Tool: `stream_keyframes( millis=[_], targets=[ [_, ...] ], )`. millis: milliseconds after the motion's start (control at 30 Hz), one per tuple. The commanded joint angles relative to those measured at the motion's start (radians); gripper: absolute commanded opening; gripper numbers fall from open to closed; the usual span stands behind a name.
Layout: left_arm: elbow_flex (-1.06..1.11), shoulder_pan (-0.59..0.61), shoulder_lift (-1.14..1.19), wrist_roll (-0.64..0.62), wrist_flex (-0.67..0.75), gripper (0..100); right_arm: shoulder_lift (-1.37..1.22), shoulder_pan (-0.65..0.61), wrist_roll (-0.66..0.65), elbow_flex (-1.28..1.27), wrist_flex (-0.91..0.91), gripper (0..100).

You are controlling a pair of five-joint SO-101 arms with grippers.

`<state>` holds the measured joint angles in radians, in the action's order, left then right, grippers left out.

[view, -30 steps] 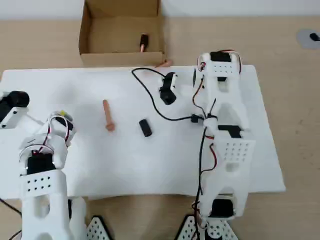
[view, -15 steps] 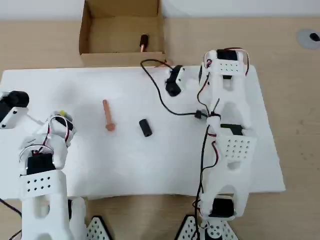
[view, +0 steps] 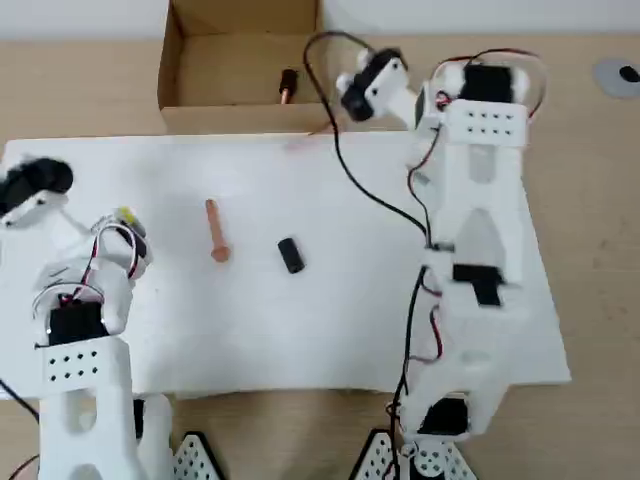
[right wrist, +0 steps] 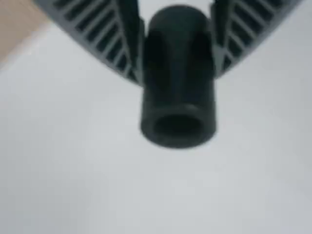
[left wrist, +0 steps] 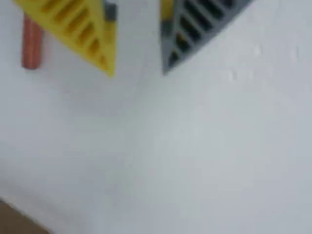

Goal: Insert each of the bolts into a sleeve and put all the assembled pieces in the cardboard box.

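My right gripper (right wrist: 178,80) is shut on a black sleeve (right wrist: 178,112), held above the white mat with the sleeve's open end showing. In the high view the right arm's wrist (view: 368,85) hangs by the right wall of the cardboard box (view: 175,70). One assembled bolt and sleeve (view: 287,85) lies inside the box. A loose orange bolt (view: 216,232) and a second black sleeve (view: 290,254) lie apart on the mat. My left gripper (left wrist: 138,72) is open over bare mat, with the bolt (left wrist: 31,46) off to one side.
The white mat (view: 300,330) covers most of the wooden table (view: 590,200). The left arm (view: 80,320) stands at the mat's left end. A black cable (view: 345,170) trails from the right wrist across the mat. A grey disc (view: 617,75) sits at the far right.
The right arm has stretched away from the mat's middle toward the box, carrying its wrist up beside the box's right wall. The left arm has shifted only slightly.
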<state>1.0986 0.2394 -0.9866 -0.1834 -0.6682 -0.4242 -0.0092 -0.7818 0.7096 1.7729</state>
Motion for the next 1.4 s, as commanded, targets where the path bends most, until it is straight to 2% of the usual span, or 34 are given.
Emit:
stream_keyframes(
  millis=[0,200,333,700,967,1167,1367],
  targets=[
    [-0.155,-0.072,0.127,0.066,-0.005,8,0.196,0.018,0.017,-0.093,0.015,1.0],
    [-0.404,-0.244,0.593,0.066,-0.075,7,0.332,0.031,0.018,-0.274,0.006,1.0],
    [-0.514,-0.319,0.762,0.063,-0.133,7,0.389,0.074,0.018,-0.340,-0.020,1.0],
    [-0.529,-0.325,0.802,0.011,-0.241,7,0.432,0.205,0.011,-0.401,-0.020,1.0],
    [-0.519,-0.334,0.803,-0.018,-0.273,7,0.467,0.203,0.011,-0.406,-0.014,1.0],
    [-0.519,-0.431,0.805,0.025,-0.272,8,0.473,0.205,0.008,-0.407,-0.014,1.0],
    [-0.514,-0.445,0.805,0.025,-0.264,15,0.475,0.202,-0.025,-0.449,-0.014,1.0]
  ],
)
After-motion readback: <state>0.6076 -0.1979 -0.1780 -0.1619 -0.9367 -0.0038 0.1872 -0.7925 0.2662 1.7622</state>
